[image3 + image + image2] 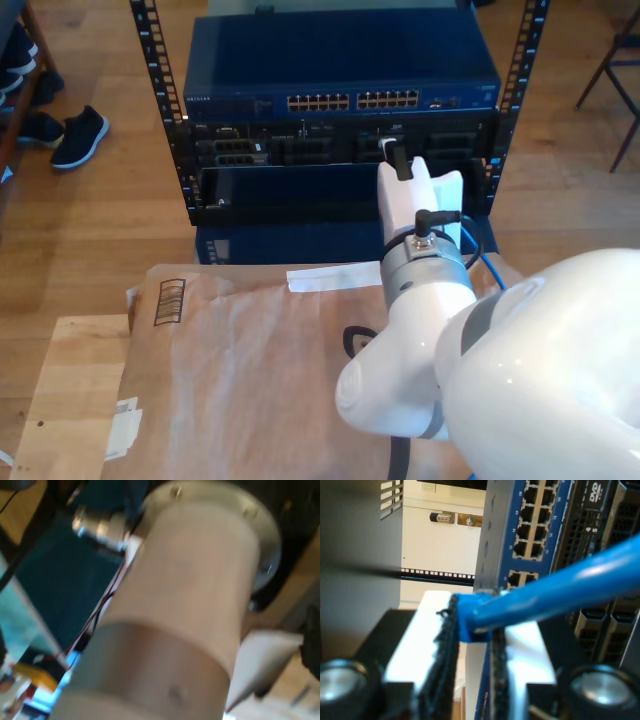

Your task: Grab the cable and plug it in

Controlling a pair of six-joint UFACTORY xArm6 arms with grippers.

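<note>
The blue cable [560,592] runs in from one side, and my second gripper [474,625] is shut on its end between black pads [442,655]. Just beyond the held end is the blue network switch [535,525] with its rows of ports. In the exterior view my second gripper [397,158] is up against the rack front, just below the blue switch [340,75]. A short stretch of the cable [492,268] shows behind the arm, toward the exterior view's right. The first wrist view is blurred, with a pale arm cylinder [185,605] close to the lens.
The black rack rails [160,90] frame the switch and the dark units below it. A brown paper-covered table [250,350] fills the foreground, with a white strip [330,277] at its far edge. Shoes [78,135] lie on the wooden floor at the exterior view's left.
</note>
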